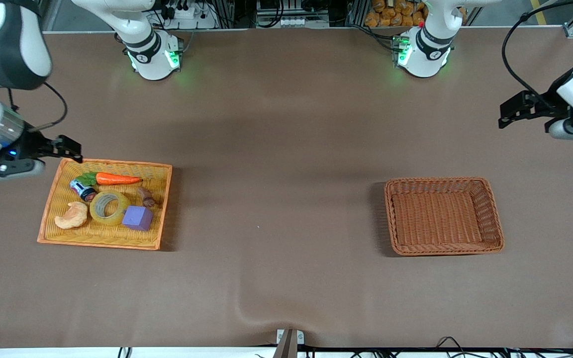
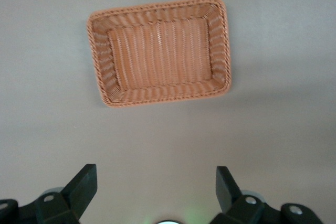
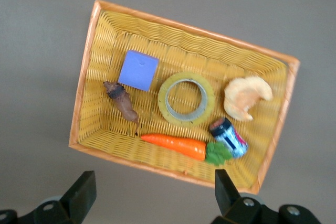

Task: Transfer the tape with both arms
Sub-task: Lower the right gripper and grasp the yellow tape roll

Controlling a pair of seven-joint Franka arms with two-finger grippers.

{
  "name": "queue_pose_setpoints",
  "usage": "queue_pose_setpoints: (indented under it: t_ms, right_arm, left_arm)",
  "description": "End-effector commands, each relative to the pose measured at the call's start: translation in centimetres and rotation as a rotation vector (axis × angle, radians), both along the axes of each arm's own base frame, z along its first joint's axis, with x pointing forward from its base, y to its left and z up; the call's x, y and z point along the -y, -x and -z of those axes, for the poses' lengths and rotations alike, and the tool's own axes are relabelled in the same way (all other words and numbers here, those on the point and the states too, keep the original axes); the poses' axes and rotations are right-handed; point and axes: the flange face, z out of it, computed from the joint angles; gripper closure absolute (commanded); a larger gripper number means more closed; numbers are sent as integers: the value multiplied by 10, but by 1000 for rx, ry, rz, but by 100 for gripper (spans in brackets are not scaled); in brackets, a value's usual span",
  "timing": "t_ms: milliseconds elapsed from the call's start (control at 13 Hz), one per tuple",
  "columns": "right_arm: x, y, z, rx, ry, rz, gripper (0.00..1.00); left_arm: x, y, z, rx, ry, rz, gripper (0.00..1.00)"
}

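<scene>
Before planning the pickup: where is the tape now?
The tape lies in the yellow tray at the right arm's end, between the croissant toy and purple cube.

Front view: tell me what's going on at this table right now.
Nothing is being held yet. The tape lies flat in the yellow tray among a carrot, a purple cube, a croissant and a small can. The right gripper hangs open over the tray's edge. The left gripper waits open above bare table near the empty brown basket.
</scene>
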Motion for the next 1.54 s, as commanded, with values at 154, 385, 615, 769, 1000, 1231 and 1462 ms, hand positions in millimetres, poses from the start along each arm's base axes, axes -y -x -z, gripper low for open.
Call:
queue_pose_setpoints:
  t_ms: [154, 385, 615, 769, 1000, 1231, 1462]
  right_arm:
    - [15, -4, 104, -50, 1, -165, 0]
    - [17, -6, 157, -52, -2, -341, 0]
    - [19, -11, 205, -67, -10, -401, 0]
    - [16, -13, 217, -52, -7, -408, 0]
    - [15, -16, 248, -30, 3, -417, 2]
    - [19, -14, 268, -55, -3, -415, 55]
    - [8, -18, 257, -47, -1, -412, 97]
  left_arm:
    - [1, -7, 21, -94, 48, 10, 0]
    - [5, -7, 24, -101, 65, 14, 0]
    - [14, -7, 26, -105, 62, 24, 0]
    - [20, -6, 25, -104, 60, 34, 0]
    - [23, -5, 23, -100, 61, 52, 0]
    - [62, 3, 19, -88, 1, 123, 0]
    - [89, 9, 18, -72, -78, 187, 0]
